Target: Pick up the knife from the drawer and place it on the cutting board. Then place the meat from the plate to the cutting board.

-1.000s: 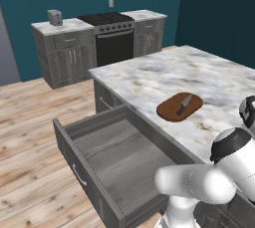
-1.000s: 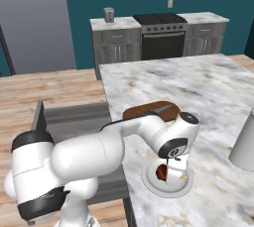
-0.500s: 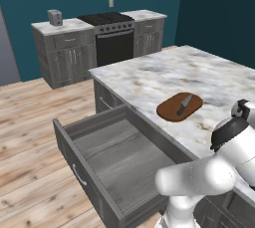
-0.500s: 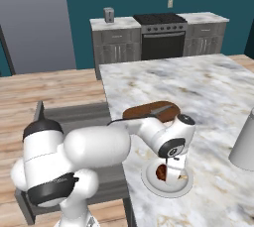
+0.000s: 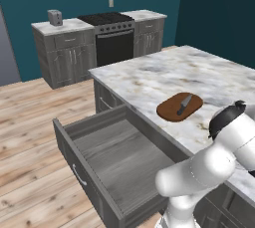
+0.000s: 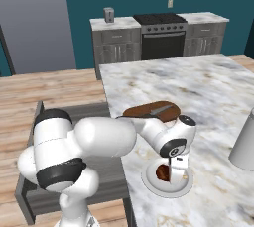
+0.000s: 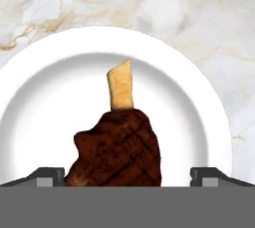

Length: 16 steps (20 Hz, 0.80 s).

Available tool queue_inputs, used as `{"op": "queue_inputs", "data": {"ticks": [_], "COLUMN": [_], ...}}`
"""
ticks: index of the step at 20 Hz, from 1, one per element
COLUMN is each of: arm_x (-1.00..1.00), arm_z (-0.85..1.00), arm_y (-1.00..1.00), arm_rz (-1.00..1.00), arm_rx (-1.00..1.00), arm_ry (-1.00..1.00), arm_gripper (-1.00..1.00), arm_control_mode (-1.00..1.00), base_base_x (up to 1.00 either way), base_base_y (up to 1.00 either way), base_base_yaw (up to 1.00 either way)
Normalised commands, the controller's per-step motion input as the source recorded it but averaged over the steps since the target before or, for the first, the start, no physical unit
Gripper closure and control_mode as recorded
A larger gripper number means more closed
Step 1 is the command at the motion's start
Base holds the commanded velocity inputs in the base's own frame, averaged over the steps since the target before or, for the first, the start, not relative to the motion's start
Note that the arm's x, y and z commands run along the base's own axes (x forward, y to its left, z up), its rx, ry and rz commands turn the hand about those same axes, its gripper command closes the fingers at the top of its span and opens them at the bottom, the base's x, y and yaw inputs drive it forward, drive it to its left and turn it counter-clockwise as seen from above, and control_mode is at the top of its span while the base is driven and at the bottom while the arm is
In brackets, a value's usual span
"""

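Fingers (image 7: 127, 174) spread wide, empty, straddling the meat (image 7: 117, 150) on the plate (image 7: 45, 97), poised to grab it; knife (image 5: 184, 104) already rests on the cutting board (image 5: 172, 112).

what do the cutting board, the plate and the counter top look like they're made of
Cutting board: wood, by its reddish-brown matte face. Plate: probably glazed ceramic, plain white and smooth with soft shading. Counter top: marble or a similar stone, white with grey and tan veins, lightly polished.
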Motion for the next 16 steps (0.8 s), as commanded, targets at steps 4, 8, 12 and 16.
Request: {"op": "queue_inputs", "data": {"ticks": [4, 8, 12, 16], "arm_x": [0.00, -0.02, -0.13, -0.15], "arm_z": [-0.08, -0.12, -0.15, -0.15], "arm_y": [-0.04, 0.00, 0.00, 0.00], "arm_rz": [0.04, 0.01, 0.00, 0.00], "arm_rx": [0.00, 0.00, 0.00, 0.00], "arm_ry": [0.00, 0.00, -0.02, -0.05], "arm_gripper": [-1.00, -1.00, -1.00, -1.00], "arm_control_mode": [-1.00, -1.00, -1.00, -1.00], "base_base_x": [0.00, 0.00, 0.00, 0.00], "base_base_y": [0.00, 0.00, 0.00, 0.00], "base_base_yaw": [0.00, 0.00, 0.00, 0.00]}}
